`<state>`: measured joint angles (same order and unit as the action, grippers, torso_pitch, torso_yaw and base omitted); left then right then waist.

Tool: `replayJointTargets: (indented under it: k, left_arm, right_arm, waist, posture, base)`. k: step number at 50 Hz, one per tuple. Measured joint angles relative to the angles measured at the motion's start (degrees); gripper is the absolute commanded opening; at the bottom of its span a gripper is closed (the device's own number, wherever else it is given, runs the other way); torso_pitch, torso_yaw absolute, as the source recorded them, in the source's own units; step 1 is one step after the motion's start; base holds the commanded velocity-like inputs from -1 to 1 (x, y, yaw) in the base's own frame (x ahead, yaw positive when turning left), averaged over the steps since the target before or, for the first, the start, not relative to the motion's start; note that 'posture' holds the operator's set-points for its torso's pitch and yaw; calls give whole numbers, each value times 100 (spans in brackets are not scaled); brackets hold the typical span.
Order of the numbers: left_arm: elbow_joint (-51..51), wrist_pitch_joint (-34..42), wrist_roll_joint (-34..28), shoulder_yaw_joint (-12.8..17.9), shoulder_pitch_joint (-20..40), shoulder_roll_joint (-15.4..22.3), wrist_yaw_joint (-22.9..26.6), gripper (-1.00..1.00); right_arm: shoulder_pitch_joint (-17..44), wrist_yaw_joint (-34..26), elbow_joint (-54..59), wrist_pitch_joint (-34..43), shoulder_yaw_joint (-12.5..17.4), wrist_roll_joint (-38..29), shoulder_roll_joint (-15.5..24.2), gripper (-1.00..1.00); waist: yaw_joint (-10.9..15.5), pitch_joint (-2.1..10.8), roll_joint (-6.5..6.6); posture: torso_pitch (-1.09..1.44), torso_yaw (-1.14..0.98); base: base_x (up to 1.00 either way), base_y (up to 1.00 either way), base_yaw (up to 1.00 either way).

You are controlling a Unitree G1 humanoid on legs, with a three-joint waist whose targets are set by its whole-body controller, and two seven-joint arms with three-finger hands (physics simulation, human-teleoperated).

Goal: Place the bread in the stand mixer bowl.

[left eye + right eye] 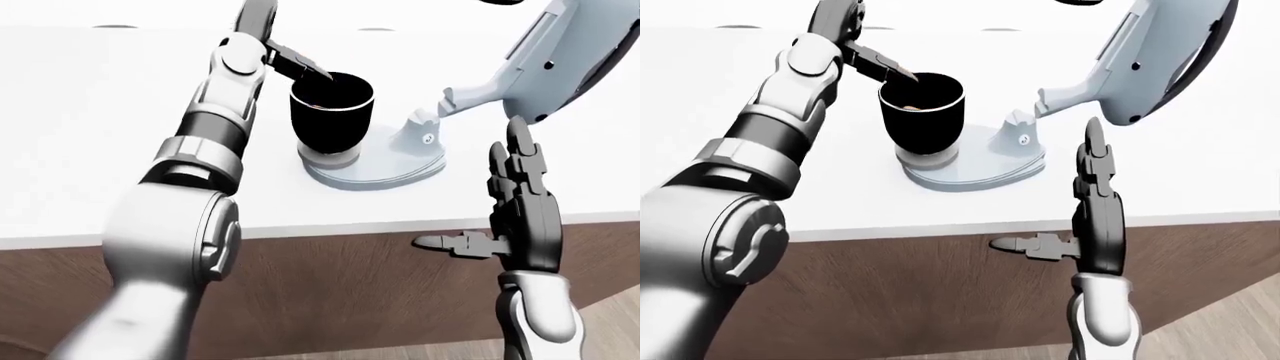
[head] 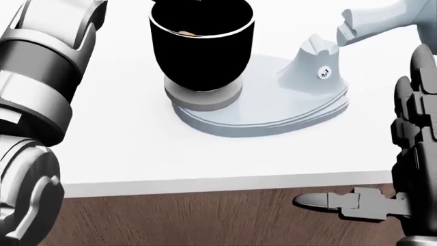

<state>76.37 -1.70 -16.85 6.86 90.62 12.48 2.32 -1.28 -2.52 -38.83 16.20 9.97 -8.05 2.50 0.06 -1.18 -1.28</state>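
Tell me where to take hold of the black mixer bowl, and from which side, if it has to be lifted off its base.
Probably the black mixer bowl is best gripped round its upper wall just under the rim, from the view's left. It stands upright and tapers downward, the wide top gives purchase, and the mixer's tilted head and neck crowd its right. The left hand already hovers at that rim.

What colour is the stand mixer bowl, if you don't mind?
Black with a thin pale rim, clearest in the head view: stand mixer bowl.
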Motion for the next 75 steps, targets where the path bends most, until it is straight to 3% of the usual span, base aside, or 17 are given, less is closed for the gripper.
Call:
replayJointTargets:
  k: [11,21,33,41,75]
  left_arm:
    - [-43,4,123,52,-86,164,35,100]
    - [-105,445,841,335,-52,245,134,100]
    - [-352,690,1572,312,-96,439,208,100]
    - [-482,828,1746,264,-203,705,304,100]
    - [-739,610,1043,104,-574,1449,593,100]
  right_arm:
    - [2,5,-54,20,-12,-19,0,98]
    - [-1,7,-30,17,-6,-26,-1,98]
    - [4,-1,-69,29,19,-15,4,98]
    - [-13,3,-67,44,-2,-25,-2,98]
    - [24,28,15,23,-66,-85,-6,98]
  waist:
    - [4,6,11]
    - [7,-8,17]
    - [1,3,40]
    - [1,-11,48]
    - [-10,-12,79]
  posture:
    - [0,0]
    - [0,0]
    - [0,0]
    - [0,0]
    - [0,0]
  base:
    - [0,0,0]
    - [0,0,0]
    - [0,0,0]
    - [0,0,0]
    - [0,0,0]
